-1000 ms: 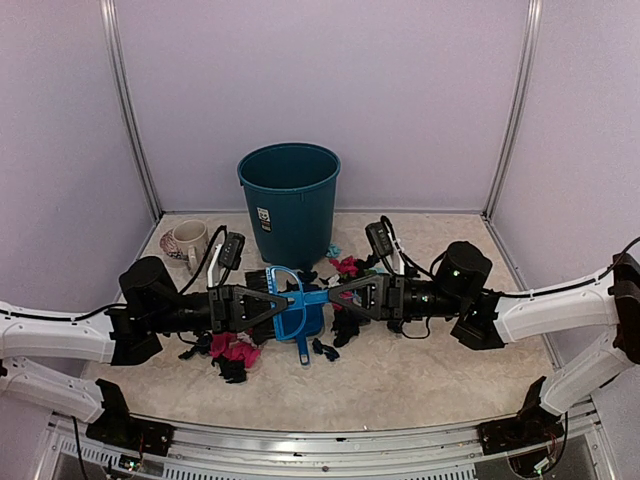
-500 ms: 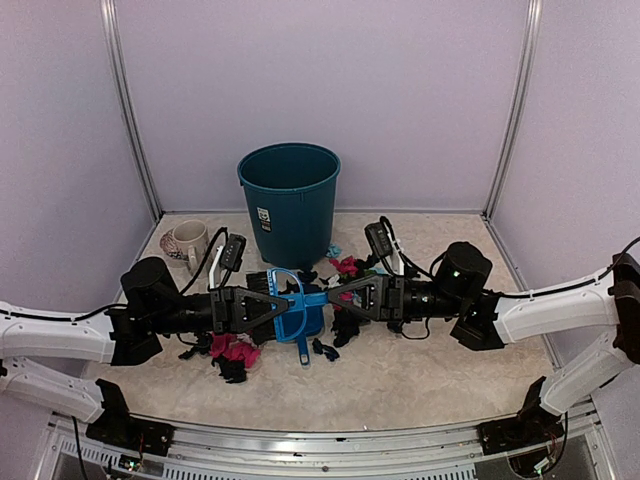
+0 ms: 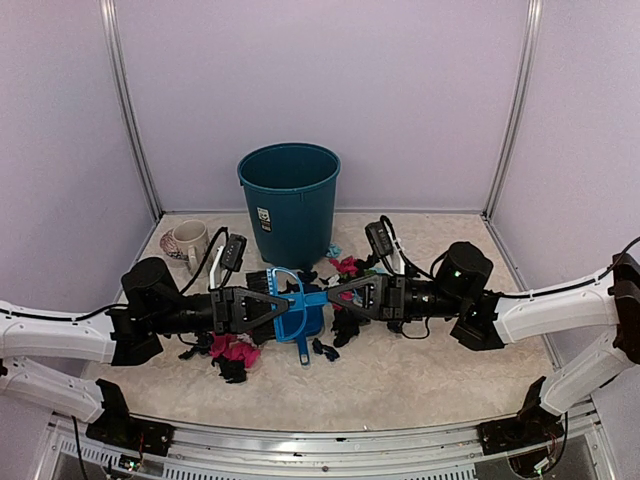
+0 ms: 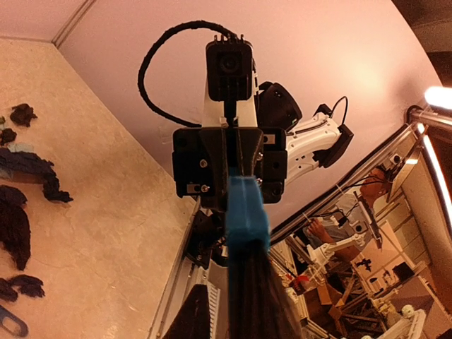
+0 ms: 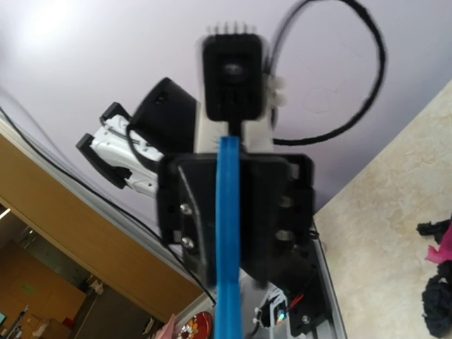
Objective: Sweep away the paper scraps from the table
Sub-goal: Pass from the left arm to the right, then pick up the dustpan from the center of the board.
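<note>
Top view overlooks the table [image 3: 400, 380] from behind; close-up, left wrist faces right claw [image 4: 229, 169], right wrist faces left claw [image 5: 233, 205].

Scraps [image 3: 236, 351] on table [image 3: 420, 380] before bin [image 3: 289, 205]

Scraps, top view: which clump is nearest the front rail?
The pink-and-black clump just nearside of the left gripper; the other scraps lie farther back, around the dustpan and bin.

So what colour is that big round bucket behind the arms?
The big round plastic bucket is dark teal; it shows best in the top external view.
</note>
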`<action>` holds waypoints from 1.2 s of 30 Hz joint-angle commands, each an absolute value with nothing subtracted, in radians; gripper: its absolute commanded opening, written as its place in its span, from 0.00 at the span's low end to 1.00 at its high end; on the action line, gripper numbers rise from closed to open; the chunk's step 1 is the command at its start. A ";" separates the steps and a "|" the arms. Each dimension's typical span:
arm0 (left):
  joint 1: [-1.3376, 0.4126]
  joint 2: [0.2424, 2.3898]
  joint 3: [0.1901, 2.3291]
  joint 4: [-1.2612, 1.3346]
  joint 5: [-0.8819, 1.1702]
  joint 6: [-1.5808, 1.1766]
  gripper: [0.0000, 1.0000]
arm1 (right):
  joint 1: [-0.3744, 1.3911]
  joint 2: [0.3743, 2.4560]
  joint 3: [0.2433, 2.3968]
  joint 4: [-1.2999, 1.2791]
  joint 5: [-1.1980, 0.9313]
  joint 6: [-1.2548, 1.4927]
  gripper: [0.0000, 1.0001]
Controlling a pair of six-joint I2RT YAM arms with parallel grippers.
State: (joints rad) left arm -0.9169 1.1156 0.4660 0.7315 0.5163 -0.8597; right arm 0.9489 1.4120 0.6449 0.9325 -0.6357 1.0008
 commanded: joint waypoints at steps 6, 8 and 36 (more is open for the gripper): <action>-0.918 1.099 0.463 0.663 0.431 -0.841 0.82 | 0.960 1.335 0.623 0.891 -0.568 0.963 0.00; -0.917 1.087 0.465 0.606 0.388 -0.830 0.86 | 0.958 1.280 0.624 0.773 -0.510 0.914 0.00; -1.112 1.506 0.868 -0.210 -0.138 -0.931 0.86 | 0.910 0.823 0.658 -0.283 0.359 0.648 0.00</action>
State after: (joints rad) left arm -1.0935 1.4296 0.7761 -0.0990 -0.0822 -0.9035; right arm 0.9180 0.8589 0.6846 -0.2504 0.3153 0.6498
